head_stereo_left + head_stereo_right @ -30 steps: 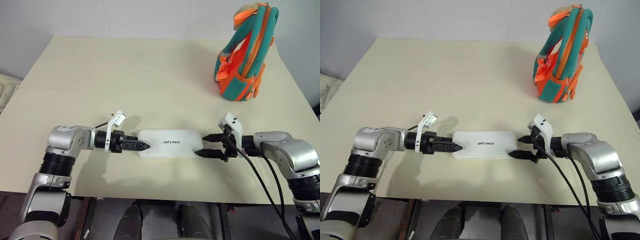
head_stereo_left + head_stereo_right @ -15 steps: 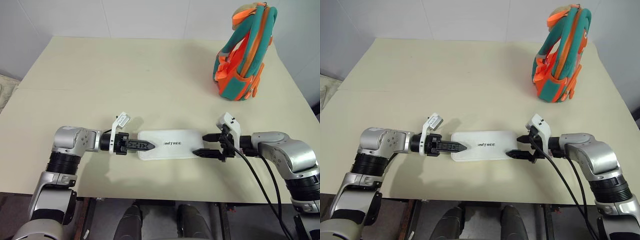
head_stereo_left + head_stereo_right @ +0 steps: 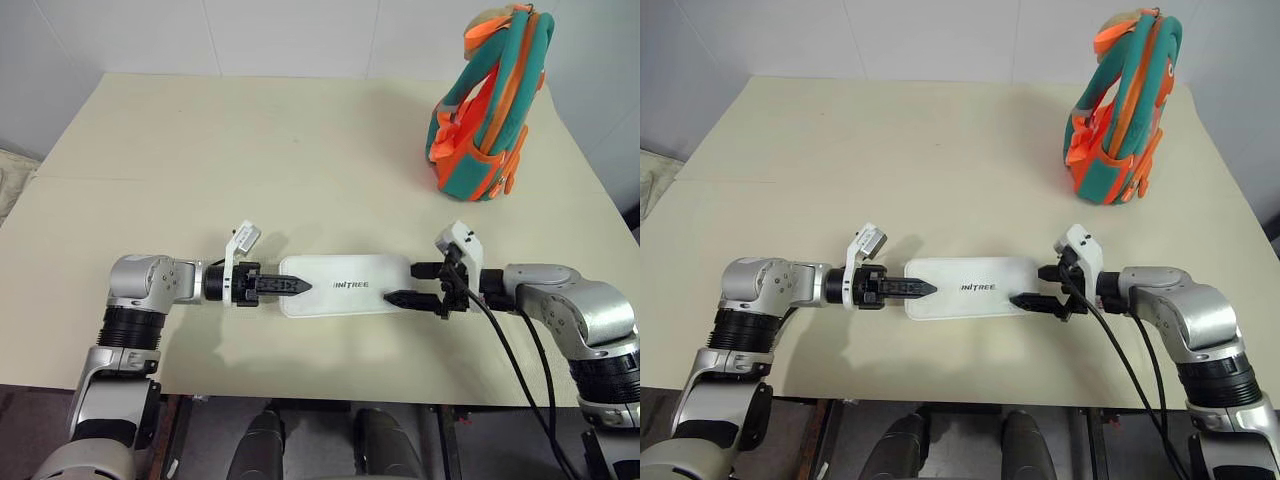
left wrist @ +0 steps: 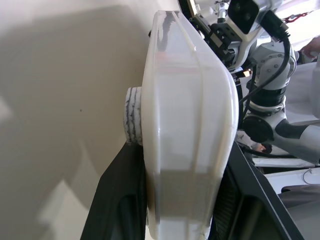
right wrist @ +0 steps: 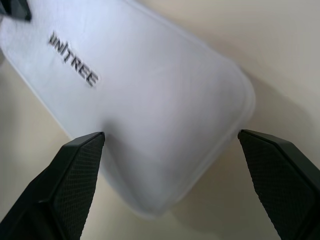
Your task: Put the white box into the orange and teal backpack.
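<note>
Your left claw is clenched on the near-left end of the white box; the left wrist view shows a finger pressed against each broad face of that end. Your right claw stands released, its two fingers spread wide to either side of the box's other end without touching it, presumably free to go to the backpack while the left claw carries the long case alone. The box lies flat near the counter's front edge, lettering up. The orange and teal backpack stands upright at the far right corner, well apart from the box. Lift with the left claw alone, and take the open right claw to the backpack.
</note>
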### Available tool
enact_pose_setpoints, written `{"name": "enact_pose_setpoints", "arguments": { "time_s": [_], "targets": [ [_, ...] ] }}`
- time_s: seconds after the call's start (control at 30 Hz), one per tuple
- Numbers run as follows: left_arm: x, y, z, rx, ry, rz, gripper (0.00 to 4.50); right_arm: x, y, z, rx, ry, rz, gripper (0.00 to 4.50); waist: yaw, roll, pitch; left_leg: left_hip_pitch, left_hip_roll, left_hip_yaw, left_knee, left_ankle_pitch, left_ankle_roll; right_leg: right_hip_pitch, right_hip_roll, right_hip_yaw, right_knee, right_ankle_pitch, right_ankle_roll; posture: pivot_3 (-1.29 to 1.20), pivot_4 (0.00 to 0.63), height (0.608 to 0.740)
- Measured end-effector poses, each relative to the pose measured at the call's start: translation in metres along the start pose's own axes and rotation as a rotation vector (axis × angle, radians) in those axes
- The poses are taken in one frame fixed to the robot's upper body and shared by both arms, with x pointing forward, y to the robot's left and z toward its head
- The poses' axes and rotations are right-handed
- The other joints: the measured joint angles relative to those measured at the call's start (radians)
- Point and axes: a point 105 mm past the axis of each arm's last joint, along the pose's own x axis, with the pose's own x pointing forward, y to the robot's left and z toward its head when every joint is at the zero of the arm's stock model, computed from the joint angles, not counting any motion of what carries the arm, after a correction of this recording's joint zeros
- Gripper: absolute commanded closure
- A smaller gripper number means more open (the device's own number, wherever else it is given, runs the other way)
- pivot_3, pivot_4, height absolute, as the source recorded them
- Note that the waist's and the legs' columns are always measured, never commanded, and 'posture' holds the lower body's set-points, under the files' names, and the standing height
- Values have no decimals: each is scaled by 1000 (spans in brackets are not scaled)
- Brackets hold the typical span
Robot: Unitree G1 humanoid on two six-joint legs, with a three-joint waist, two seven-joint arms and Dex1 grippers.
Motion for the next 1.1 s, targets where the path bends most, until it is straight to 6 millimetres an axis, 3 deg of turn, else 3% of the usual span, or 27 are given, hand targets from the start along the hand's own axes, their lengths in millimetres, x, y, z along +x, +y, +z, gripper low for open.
{"name": "enact_pose_setpoints", "arguments": {
  "time_s": [0.1,0.27,0.37,0.57,0.87,0.97,1.1],
  "targets": [
    [-16,1,8,38,-57,33,3233,-14,-18,20,-32,-74,-146,0,-2,0,0,0,0,0,0,0,0,-1,0,0,0,0,0,0,150,740],
    [-47,8,10,64,-133,121,3233,-60,-60,85,-137,-305,-574,0,0,0,0,0,0,0,-2,0,0,-2,0,0,0,0,-1,0,150,740],
    [-52,9,8,58,-147,125,3233,-77,-72,103,-135,-381,-749,0,2,0,0,-1,0,0,-3,0,-1,-2,-1,0,-1,0,-1,0,150,740],
    [-53,10,5,79,-150,124,3233,-59,-86,113,-69,-434,-883,0,0,0,0,0,0,0,-3,0,-1,-2,-1,0,-1,0,-1,0,150,740],
    [-53,9,-1,103,-152,120,3233,-71,-114,129,-103,-502,-1190,0,-2,0,0,-1,0,0,-5,0,-1,-3,-1,1,-1,0,-1,0,150,740],
    [-54,10,-4,93,-163,121,3233,-70,-117,133,-97,-520,-1221,0,-3,0,0,0,0,0,-5,0,-1,-3,0,1,0,-1,-1,0,150,740],
    [-53,9,-4,107,-162,129,3233,-54,-121,138,-65,-541,-1203,0,-8,0,0,1,0,0,-4,1,-1,-3,0,1,2,-1,-1,0,150,740]
  ]
}}
